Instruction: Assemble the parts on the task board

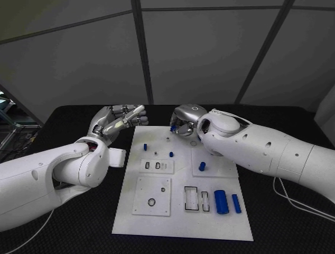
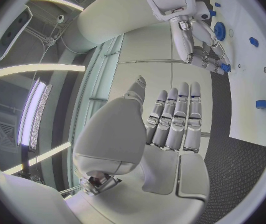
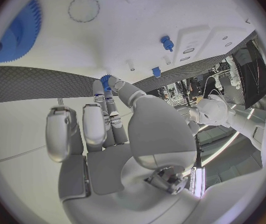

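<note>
The white task board (image 1: pixel 179 222) lies in the middle of the black table. My right hand (image 1: pixel 186 119) hovers over the board's far edge and pinches a small blue part (image 3: pixel 106 79) at its fingertips; the same part (image 2: pixel 224 67) shows below the right hand (image 2: pixel 198 40) in the left wrist view. My left hand (image 1: pixel 122 119) is raised beside the board's far left corner, fingers (image 2: pixel 176 117) loosely bent and side by side, holding nothing. A blue gear (image 3: pixel 18 32) lies on the board near the right hand. Two small blue pegs (image 1: pixel 145 147) (image 1: pixel 171 154) stand in the board.
A short blue part (image 1: pixel 202 166) sits on a raised plate at the right. A thick blue cylinder (image 1: pixel 221 201) and a slim blue bar (image 1: pixel 236 203) lie near the board's front right. Slotted white plates (image 1: pixel 152 196) (image 1: pixel 158 165) occupy the board's middle. A cable (image 1: pixel 289 201) runs at the right.
</note>
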Tool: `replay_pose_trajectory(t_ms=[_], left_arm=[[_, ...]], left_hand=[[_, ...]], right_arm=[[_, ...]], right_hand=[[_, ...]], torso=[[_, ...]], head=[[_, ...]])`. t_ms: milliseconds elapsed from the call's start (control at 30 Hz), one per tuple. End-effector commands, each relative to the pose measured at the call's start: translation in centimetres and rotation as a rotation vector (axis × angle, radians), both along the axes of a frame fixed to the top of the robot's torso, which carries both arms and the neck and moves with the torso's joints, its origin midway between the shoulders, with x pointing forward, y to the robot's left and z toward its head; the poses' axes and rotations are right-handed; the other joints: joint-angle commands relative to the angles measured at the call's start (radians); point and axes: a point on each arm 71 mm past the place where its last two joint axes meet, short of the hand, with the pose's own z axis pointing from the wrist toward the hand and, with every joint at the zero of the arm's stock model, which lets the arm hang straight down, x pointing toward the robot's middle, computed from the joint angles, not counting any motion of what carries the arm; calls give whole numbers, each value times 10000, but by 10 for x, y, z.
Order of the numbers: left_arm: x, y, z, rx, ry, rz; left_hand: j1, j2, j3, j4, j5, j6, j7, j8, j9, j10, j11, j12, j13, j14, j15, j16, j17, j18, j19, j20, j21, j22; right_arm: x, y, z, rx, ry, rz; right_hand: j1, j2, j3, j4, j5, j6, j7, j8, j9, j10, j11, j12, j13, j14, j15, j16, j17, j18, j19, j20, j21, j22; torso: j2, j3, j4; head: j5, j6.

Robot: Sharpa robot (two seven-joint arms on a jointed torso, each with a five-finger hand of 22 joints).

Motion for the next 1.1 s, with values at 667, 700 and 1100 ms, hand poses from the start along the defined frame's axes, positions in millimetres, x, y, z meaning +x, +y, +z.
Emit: replay_pose_trajectory(t_ms=[667,700,1100], left_arm=[[2,-2,4,-25,-147,-141],[2,-2,5,-25,-147,-144],[3,-1,5,-11,-140,-129]], left_hand=[[10,141,-2,-86,-58,-17,69,-63,-12,-6,32,-34,-11,-65,-8,-70,12,-124,-19,71,-33,-21],[10,141,-2,-86,-58,-17,69,-63,-12,-6,32,-34,-11,-65,-8,-70,12,-124,-19,71,-33,-21],[12,151,-4,-97,-58,-18,69,-70,-11,-9,33,-42,-11,-63,-7,-81,14,-123,-21,72,-35,-25]], right_arm=[[2,8,-6,-412,344,200],[2,7,-6,-425,354,173],[0,2,0,23,-228,100]], right_hand=[[-116,-163,40,173,-38,-134,70,-120,-40,-173,48,-181,-37,326,24,25,-120,-34,-2,48,2,694],[-140,-205,59,203,-46,-281,109,-163,-73,-291,81,-213,-63,312,56,5,-162,-23,-46,67,-21,640],[-104,-714,-338,499,-231,-2805,225,-134,-143,-2121,358,15,-247,-77,278,-994,-1741,358,-1362,302,-923,-1142]], torso=[[14,5,-16],[14,4,-14],[11,21,-39]], head=[[92,-37],[93,-35],[111,-2]])
